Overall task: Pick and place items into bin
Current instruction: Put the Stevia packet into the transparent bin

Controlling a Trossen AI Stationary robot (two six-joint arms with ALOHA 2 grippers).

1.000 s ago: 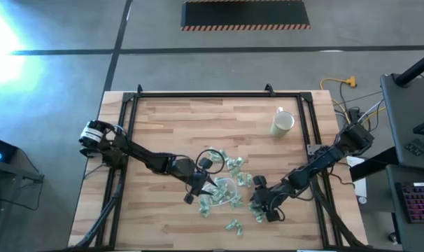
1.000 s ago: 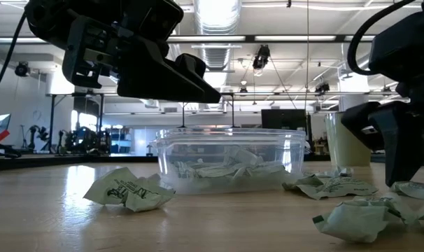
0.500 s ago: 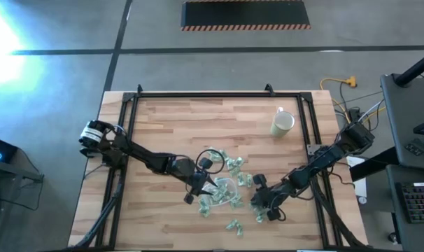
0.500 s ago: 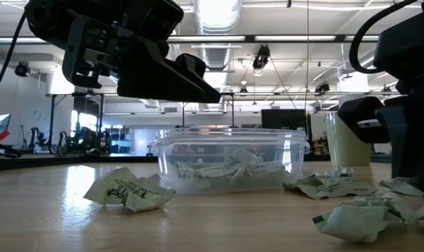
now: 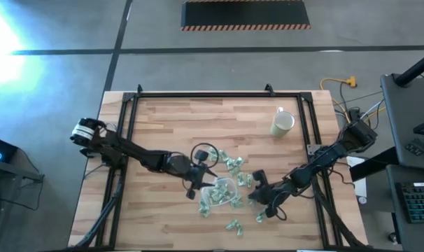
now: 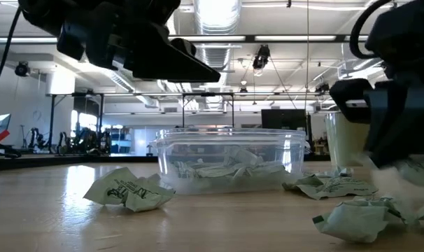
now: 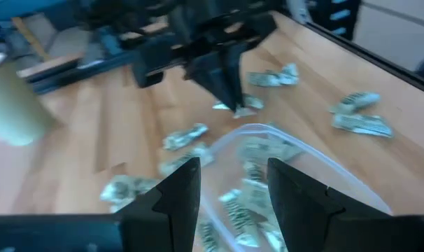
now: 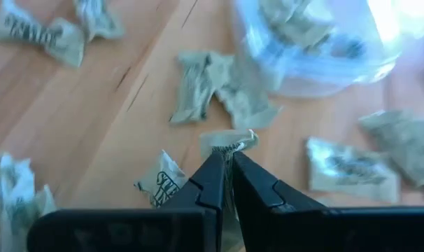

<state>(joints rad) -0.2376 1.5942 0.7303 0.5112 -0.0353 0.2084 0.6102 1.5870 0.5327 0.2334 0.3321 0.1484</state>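
High view: the bin (image 5: 222,190) sits at lower centre, holding pale-green wrapped items; more lie scattered around it. The right gripper (image 5: 257,201) is low, just right of the bin; the left gripper (image 5: 200,176) hovers at its upper-left edge, jaws parted and empty.

Low view: the translucent bin (image 6: 229,158) stands centre, crinkled items (image 6: 130,191) beside it.

Right wrist view: fingers pinched on one crumpled item (image 8: 229,143); the bin (image 8: 317,49) lies at upper right, so the carry likely runs that way.
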